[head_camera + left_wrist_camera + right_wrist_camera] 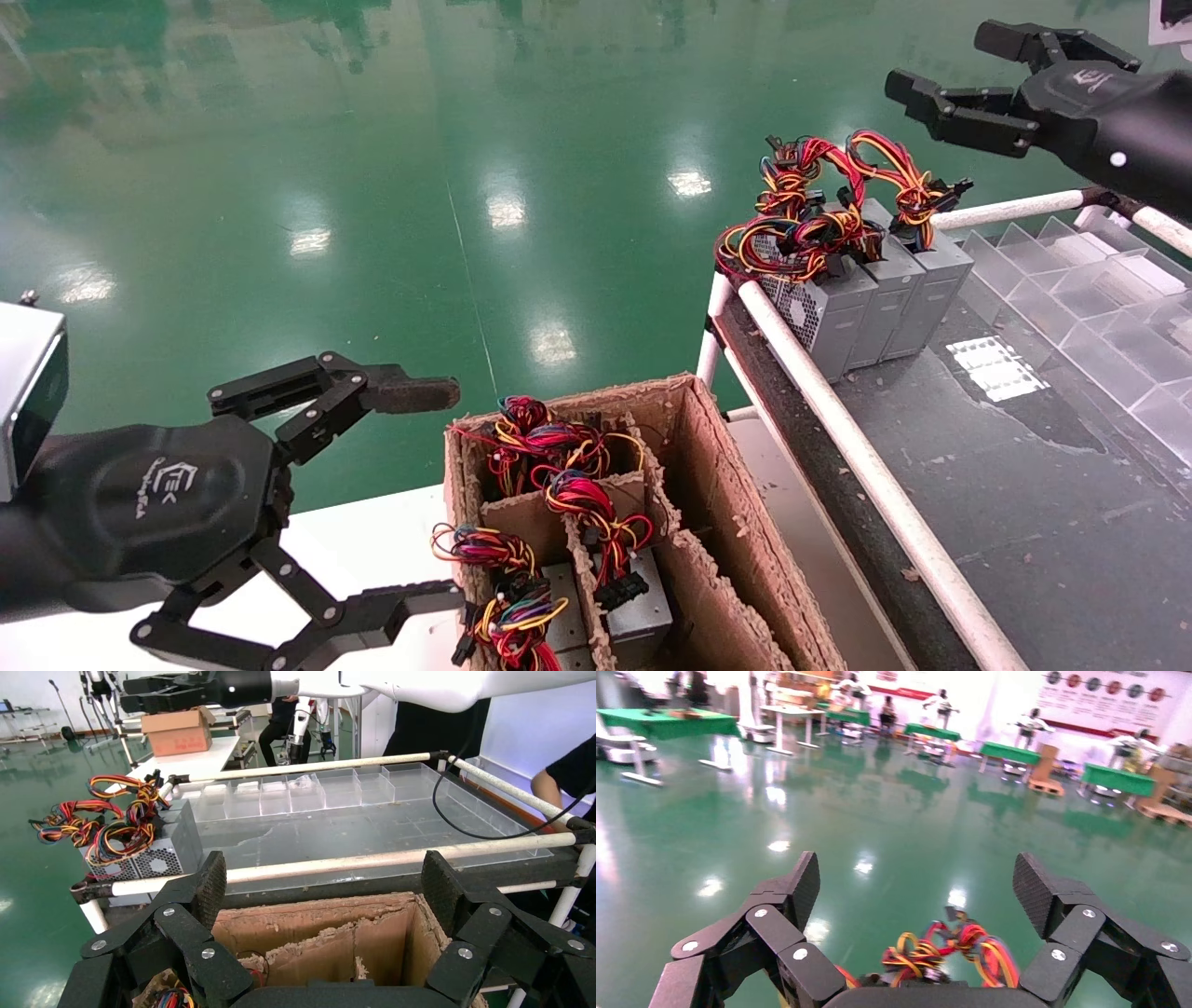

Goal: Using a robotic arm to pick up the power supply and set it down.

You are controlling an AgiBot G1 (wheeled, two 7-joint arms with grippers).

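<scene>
The right pincer (pixel 968 79) is held wide open and empty, raised in the air; just below and beside its fingertips, a row of three grey boxes is seen at the corner of the dark worktop (pixel 1006 485), the power supply (pixel 824 312) nearest the white rail (pixel 857 457), its wire bundle (pixel 792 233) looped on top; farther off, the left pincer (pixel 419 494) is spread wide, empty, beside a cardboard box (pixel 708 485) holding more supplies.

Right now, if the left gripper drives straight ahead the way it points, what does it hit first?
Probably nothing close by: the open left gripper points level over the cardboard box, and the left wrist view looks into it. Depth is unclear.
</scene>
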